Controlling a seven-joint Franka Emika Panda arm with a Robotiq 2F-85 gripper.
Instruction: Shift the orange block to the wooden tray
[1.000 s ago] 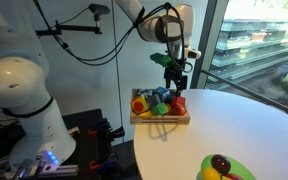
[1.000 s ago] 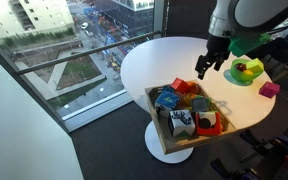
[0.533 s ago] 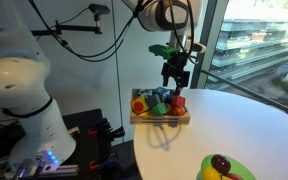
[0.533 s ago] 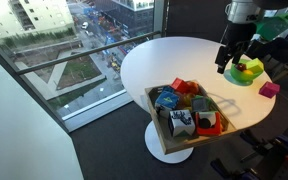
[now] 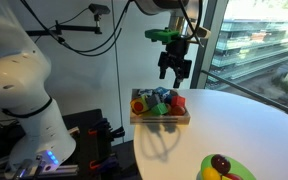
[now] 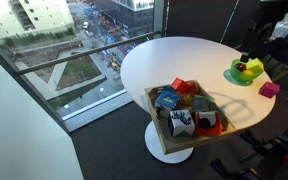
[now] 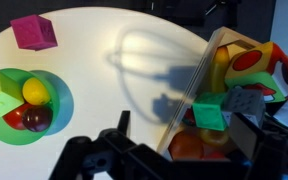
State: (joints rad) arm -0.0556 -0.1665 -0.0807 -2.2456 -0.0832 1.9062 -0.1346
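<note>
The orange block (image 5: 179, 102) lies inside the wooden tray (image 5: 160, 120), at the end nearest the table's middle. It also shows in an exterior view (image 6: 188, 88) and, blurred, low in the wrist view (image 7: 184, 147). The tray (image 6: 160, 125) holds several other coloured blocks. My gripper (image 5: 175, 70) hangs open and empty well above the tray. In the wrist view its dark fingers (image 7: 189, 166) frame the tray's edge (image 7: 189, 95). The gripper is at the top right edge in the exterior view that looks down on the table.
A round lime-green bowl (image 6: 247, 71) with toy fruit sits on the white round table (image 6: 174, 55), also in the wrist view (image 7: 54, 120). A magenta block (image 6: 269, 89) lies near the bowl (image 7: 33, 32). Windows stand behind the table.
My gripper has risen and moved sideways from just above the tray and is now at the edge of one exterior view. The blocks in the tray have not moved.
</note>
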